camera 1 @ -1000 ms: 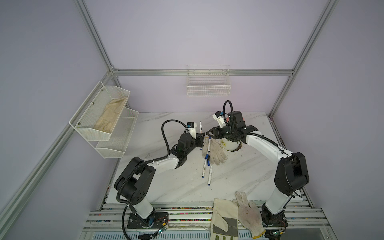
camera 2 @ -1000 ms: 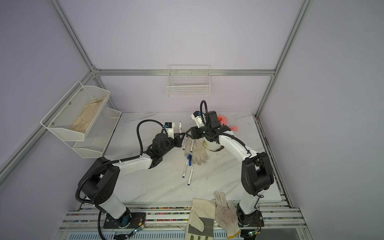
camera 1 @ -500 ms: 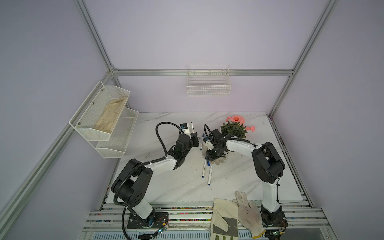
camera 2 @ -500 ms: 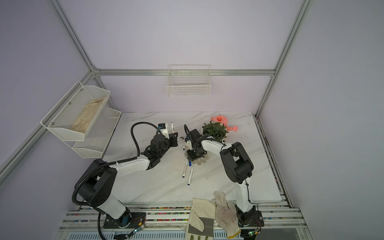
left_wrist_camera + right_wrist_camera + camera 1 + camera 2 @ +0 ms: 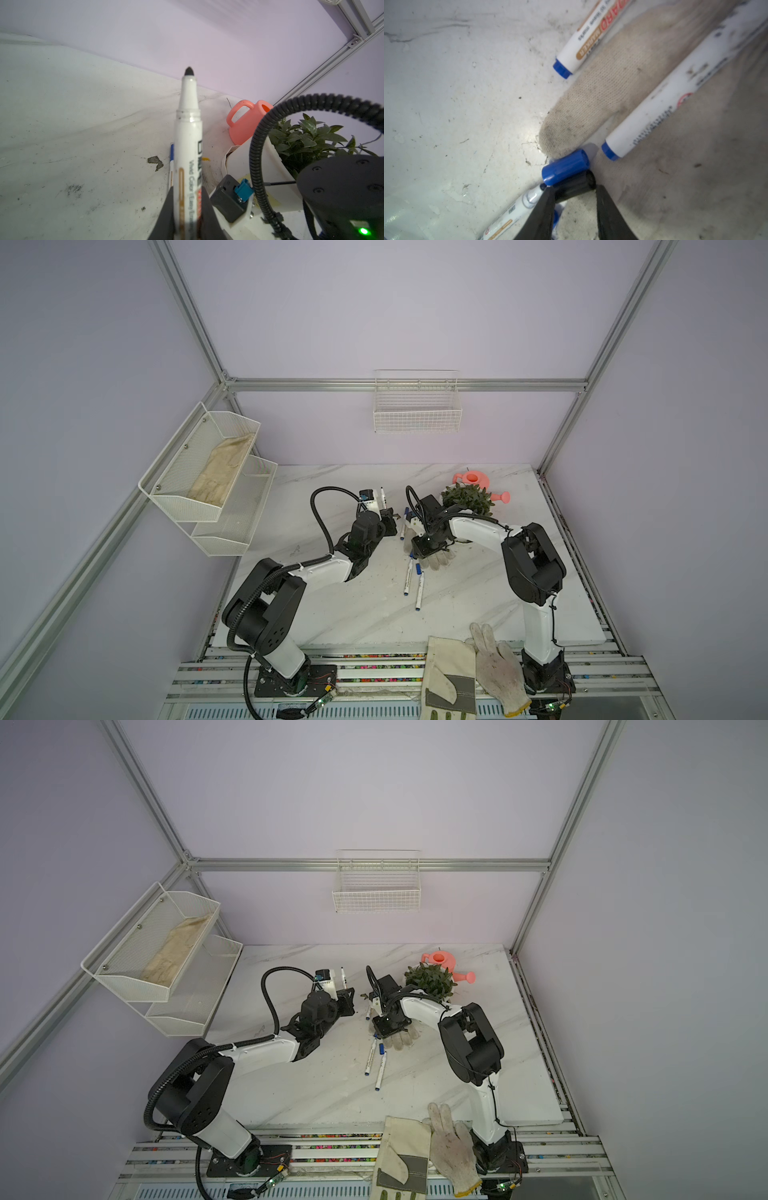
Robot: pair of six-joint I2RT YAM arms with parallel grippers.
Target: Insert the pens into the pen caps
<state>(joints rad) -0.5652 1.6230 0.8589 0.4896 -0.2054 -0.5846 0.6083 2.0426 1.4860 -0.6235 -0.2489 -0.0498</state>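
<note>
plastic, hard and light, the black cap point(image 5: 574, 186) will likely roll or skid if nudged, so it wants a pinch across its middle. it lies at the fingertip of the knitted glove point(image 5: 602, 89), touching a blue cap point(image 5: 564, 167). the right gripper point(image 5: 574, 190) stands narrow, jaws close on either side of it; whether they pinch yet i cannot tell. left of the glove, the left gripper point(image 5: 187, 189) is clamped on an uncapped pen point(image 5: 188, 133), nib outward.

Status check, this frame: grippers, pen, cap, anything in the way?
Left gripper shut on uncapped black-tipped marker pen. Right gripper straddling black cap, grip unconfirmed. Blue cap touching it; knitted glove alongside.
</note>
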